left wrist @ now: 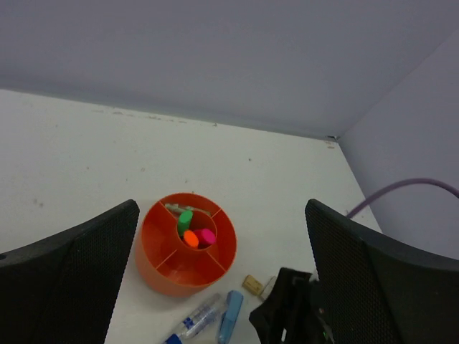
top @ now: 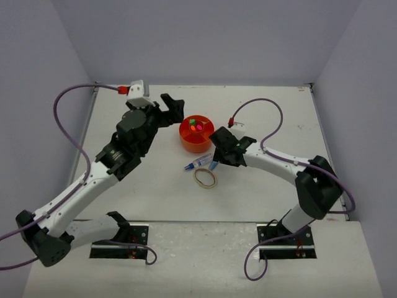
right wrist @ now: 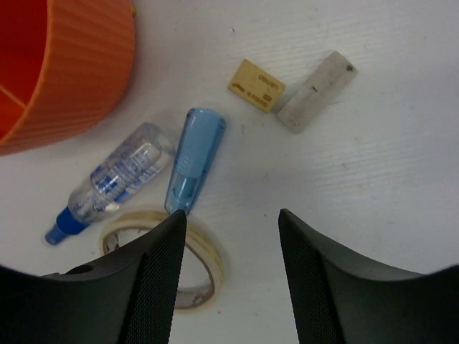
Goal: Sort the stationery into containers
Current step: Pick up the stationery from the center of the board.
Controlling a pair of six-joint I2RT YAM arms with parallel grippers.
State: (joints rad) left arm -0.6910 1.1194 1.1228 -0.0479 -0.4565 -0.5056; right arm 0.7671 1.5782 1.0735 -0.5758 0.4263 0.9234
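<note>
Organizer [top: 197, 146] holds three highlighters [left wrist: 191, 238] in centre cup; left claw [left wrist: 221, 209] wide apart beside it, right claw [right wrist: 231, 215] apart, empty, by blue marker [right wrist: 193, 154] near it

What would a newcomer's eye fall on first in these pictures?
The bright orange organizer in the middle of the table catches the eye first, with green, orange and pink highlighter caps standing in its centre cup. On its near side lie loose items: a clear blue-tipped pen, a light blue marker, a tan ring and two small blocks, under the open right gripper.
</note>
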